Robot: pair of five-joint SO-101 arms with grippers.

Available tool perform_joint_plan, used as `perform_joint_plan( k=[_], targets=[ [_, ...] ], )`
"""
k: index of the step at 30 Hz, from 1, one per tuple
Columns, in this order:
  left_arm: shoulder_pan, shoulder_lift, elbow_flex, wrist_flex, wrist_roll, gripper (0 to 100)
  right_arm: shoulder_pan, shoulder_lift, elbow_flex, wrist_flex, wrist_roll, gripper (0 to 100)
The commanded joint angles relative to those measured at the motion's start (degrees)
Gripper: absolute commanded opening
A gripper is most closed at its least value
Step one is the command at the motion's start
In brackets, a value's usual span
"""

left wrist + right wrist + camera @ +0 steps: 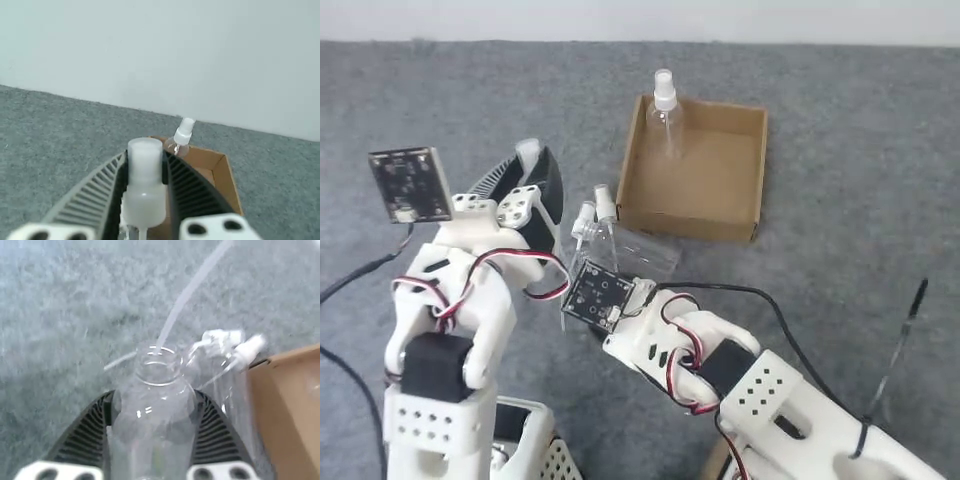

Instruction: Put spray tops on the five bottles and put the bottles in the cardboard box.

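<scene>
My left gripper (145, 172) is shut on a white spray top (145, 185), held raised above the table (528, 152). Its thin dip tube (192, 287) slants down to the open neck of a clear bottle (157, 390). My right gripper (157, 407) is shut on that bottle and holds it upright. Two loose spray tops and clear bottles without tops (592, 212) lie just beyond it, against the cardboard box (740, 225). A bottle with a spray top (665, 110) stands in the box's far left corner (182, 135).
Grey carpet (860, 150) covers the table. The cardboard box's near corner (285, 405) lies close beside the held bottle. A black cable (895, 360) runs along the right arm. Open carpet lies to the left of the box and to its right.
</scene>
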Motion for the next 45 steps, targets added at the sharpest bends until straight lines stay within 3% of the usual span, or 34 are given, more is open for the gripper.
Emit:
perform_joint_plan(
  k=[1,8,16,22,27,34,45],
  targets=[
    [0.0,-1.0,0.7,-1.6,-0.5,1,0.2,-2.3,1.4,-7.4,-0.4,0.7],
    [0.4,-1.0,0.8,-1.6,-0.5,1,0.2,-2.2,5.4,-21.5,-1.2,0.7],
    [0.3,-6.2,2.0,-0.7,-0.8,1,2.9,-1.7,5.4,-33.0,-16.2,0.6],
    [0.8,-12.5,7.8,-1.1,-4.6,1,3.3,-1.7,5.2,-33.7,-18.6,0.6],
    [6.2,-8.8,8.1,-1.9,-7.6,1,3.0,-1.7,5.3,-33.4,-18.5,0.6],
    [6.2,-6.6,4.3,1.4,-7.7,12,3.0,-1.7,5.5,-33.2,-18.5,0.6],
    [4.4,-6.6,2.2,0.7,-7.8,13,3.1,-1.9,7.0,-33.2,-18.4,0.6]
  ],
)
